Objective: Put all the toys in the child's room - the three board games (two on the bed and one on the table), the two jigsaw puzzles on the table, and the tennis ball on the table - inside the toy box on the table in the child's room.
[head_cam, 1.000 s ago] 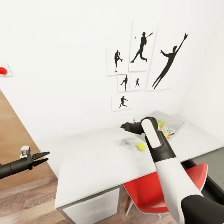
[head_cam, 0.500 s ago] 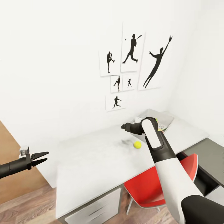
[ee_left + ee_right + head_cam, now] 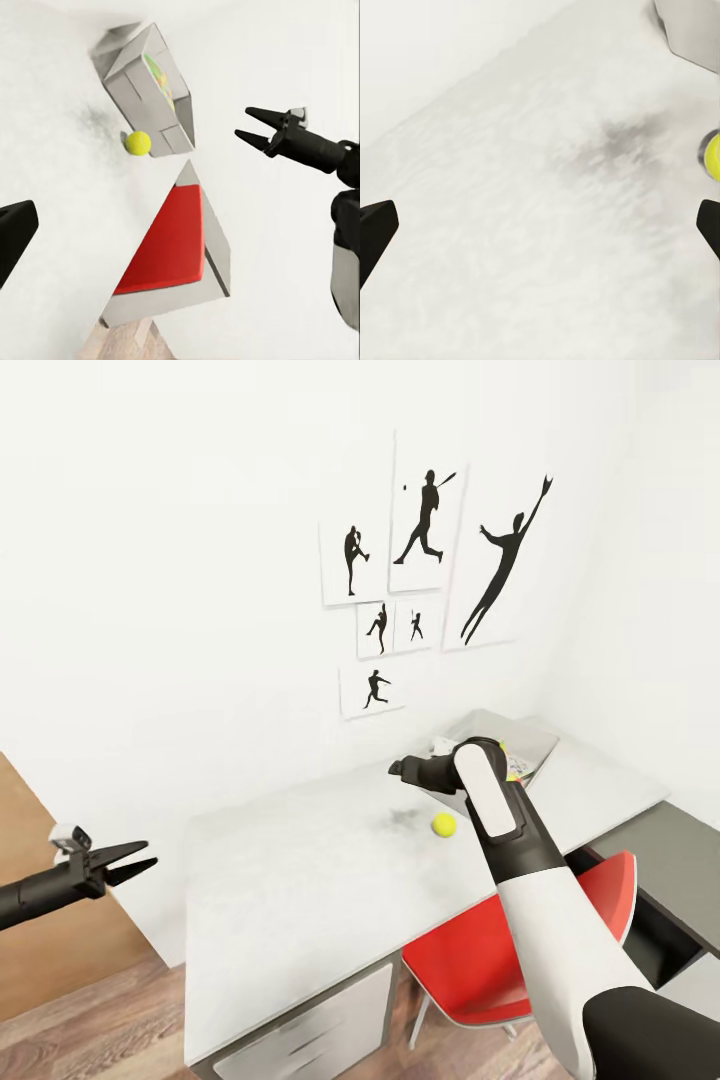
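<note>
a: what does the head view show?

b: a white-walled room with black baseball-player silhouette pictures (image 3: 420,575) in the upper middle. a light grey desk (image 3: 300,890) fills the lower middle. the tennis ball (image 3: 444,824) lies on the desk right of centre, near the toy box (image 3: 535,745), a shallow grey bin further right with colourful toys inside. a red chair (image 3: 470,970) sits at the lower right.

a: and the arms?

b: the right gripper (image 3: 397,768) hangs over the desk just up and left of the ball, not touching it. in its wrist view both jaw tips sit at the frame's edges, spread wide and empty. the left gripper (image 3: 130,858) is at the lower left, off the desk, jaws wide open, holding nothing.

a: what could go wrong?

b: i'd judge the ball may roll away if one jaw nudges it first, since it sits off to one side of the jaws.
</note>
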Robot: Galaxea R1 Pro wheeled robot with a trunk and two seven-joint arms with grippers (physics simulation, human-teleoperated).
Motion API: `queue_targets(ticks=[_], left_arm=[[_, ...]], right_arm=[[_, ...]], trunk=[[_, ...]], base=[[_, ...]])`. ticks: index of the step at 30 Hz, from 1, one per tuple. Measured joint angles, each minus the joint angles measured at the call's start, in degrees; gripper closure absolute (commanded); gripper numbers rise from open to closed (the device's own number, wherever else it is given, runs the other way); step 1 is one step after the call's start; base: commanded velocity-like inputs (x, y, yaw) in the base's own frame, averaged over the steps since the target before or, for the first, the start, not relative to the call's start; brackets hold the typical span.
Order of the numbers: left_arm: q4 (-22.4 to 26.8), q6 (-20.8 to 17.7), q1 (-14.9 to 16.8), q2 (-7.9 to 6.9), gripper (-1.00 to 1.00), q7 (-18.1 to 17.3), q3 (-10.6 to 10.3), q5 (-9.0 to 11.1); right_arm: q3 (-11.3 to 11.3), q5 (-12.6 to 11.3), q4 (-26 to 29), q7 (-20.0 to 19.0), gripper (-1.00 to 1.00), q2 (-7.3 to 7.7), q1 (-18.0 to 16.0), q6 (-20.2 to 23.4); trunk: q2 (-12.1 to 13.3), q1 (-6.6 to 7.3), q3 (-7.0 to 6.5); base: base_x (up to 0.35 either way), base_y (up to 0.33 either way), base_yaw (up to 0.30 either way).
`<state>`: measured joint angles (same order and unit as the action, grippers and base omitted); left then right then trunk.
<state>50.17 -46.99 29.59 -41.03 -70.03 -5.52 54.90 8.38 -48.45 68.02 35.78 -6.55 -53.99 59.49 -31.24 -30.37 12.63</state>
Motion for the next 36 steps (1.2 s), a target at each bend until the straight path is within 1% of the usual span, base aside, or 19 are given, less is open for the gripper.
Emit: queue_targets(ticks=[2, 5, 8, 10, 11, 12, 13, 15, 16, 17, 22, 27, 29, 32, 33, 34, 36], left_arm=[[1.09, -0.06, -0.02, 0.11, -1.00, -0.88, -0.19, -0.01], [3.19, -0.51, 0.13, 0.33, -1.00, -1.28, -0.25, -0.01], [5.22, -1.70, 0.95, 0.63, -1.00, -0.71, -0.25, 0.00], [7.52, -3.65, 2.56, 1.30, -1.00, 1.08, -0.27, 0.04], [8.39, -4.46, 3.29, 1.66, -1.00, 2.09, -0.27, 0.04], [9.85, -6.16, 4.91, 2.58, -1.00, 4.62, -0.29, 0.11], [10.57, -7.00, 5.80, 3.16, -1.00, 6.18, -0.30, 0.08], [12.11, -9.77, 9.00, 5.71, -1.00, 13.06, -0.33, 0.25], [12.36, -10.28, 9.80, 6.37, -1.00, 14.77, -0.33, 0.28], [12.67, -10.98, 11.10, 7.53, -1.00, 17.64, -0.34, 0.40], [13.08, -11.90, 13.06, 9.67, -1.00, 23.03, -0.36, 0.44], [13.19, -12.10, 13.58, 10.28, -1.00, 24.63, -0.36, 0.39], [13.21, -12.15, 13.68, 10.37, -1.00, 24.87, -0.36, 0.36], [13.22, -12.20, 13.79, 10.42, -1.00, 25.07, -0.36, 0.40], [13.22, -12.21, 13.87, 10.44, -1.00, 25.12, -0.36, 0.42], [13.27, -12.23, 13.90, 10.45, -1.00, 25.14, -0.36, 0.43], [13.67, -12.28, 14.08, 10.46, -1.00, 25.19, -0.36, 0.45]], right_arm=[[-0.03, 0.03, -0.15, 0.06, -1.00, -0.07, 0.00, -0.06], [-0.12, 0.09, -1.36, 0.33, -1.00, -0.15, 0.00, -0.17], [-0.26, 0.12, -4.34, 1.26, -1.00, -0.22, -0.48, -0.47], [-0.42, 0.13, -7.02, 2.32, -1.00, -0.31, -1.12, -2.27], [-0.46, 0.14, -8.01, 2.77, -1.00, -0.34, -1.42, -3.27], [-0.35, 0.17, -10.15, 3.77, -1.00, -0.46, -2.18, -5.49], [-0.25, 0.16, -11.43, 4.38, -1.00, -0.55, -2.63, -6.70], [-0.04, 0.29, -16.73, 7.19, -1.00, -0.78, -4.13, -10.76], [-0.01, 0.28, -17.99, 7.95, -1.00, -0.76, -4.40, -11.69], [0.00, 0.31, -20.00, 9.10, -1.00, -0.62, -4.77, -13.32], [0.10, 0.24, -22.92, 10.72, -1.00, -0.34, -5.22, -18.00], [0.21, 0.36, -23.73, 11.54, -1.00, -0.38, -5.33, -20.12], [0.23, 1.06, -23.90, 11.84, -1.00, -0.41, -5.35, -20.75], [0.21, 3.68, -24.06, 12.04, -1.00, -0.36, -5.36, -22.11], [0.16, 5.32, -24.15, 12.07, -1.00, -0.35, -5.36, -22.79], [0.13, 6.14, -24.18, 12.08, -1.00, -0.35, -5.36, -23.11], [-0.09, 8.62, -24.32, 12.09, -1.00, -0.37, -5.36, -24.14]], trunk=[[0.00, 0.00, 0.00], [0.00, 0.00, 0.00], [0.00, 0.00, 0.00], [0.00, 0.00, 0.00], [0.00, 0.00, 0.00], [0.01, -0.01, -0.01], [0.00, 0.00, 0.00], [0.01, -0.01, 0.00], [0.00, 0.00, 0.00], [0.01, -0.01, 0.00], [0.00, 0.00, 0.00], [0.00, 0.00, 0.00], [0.00, 0.00, 0.00], [0.00, 0.00, 0.00], [0.00, 0.00, 0.00], [0.00, 0.00, 0.01], [0.00, 0.00, 0.08]], base=[[0.000, 0.000, 0.000], [0.000, 0.000, 0.000], [0.000, 0.000, 0.000], [0.000, 0.000, 0.000], [0.000, 0.000, 0.000], [0.000, 0.000, 0.000], [0.000, 0.000, 0.000], [0.000, 0.000, 0.000], [0.000, 0.000, 0.000], [0.000, 0.000, 0.000], [0.000, 0.000, 0.000], [0.000, 0.000, 0.000], [0.000, 0.000, 0.000], [0.000, 0.000, 0.000], [0.000, 0.000, 0.000], [0.000, 0.000, 0.000], [0.000, 0.000, 0.000]])
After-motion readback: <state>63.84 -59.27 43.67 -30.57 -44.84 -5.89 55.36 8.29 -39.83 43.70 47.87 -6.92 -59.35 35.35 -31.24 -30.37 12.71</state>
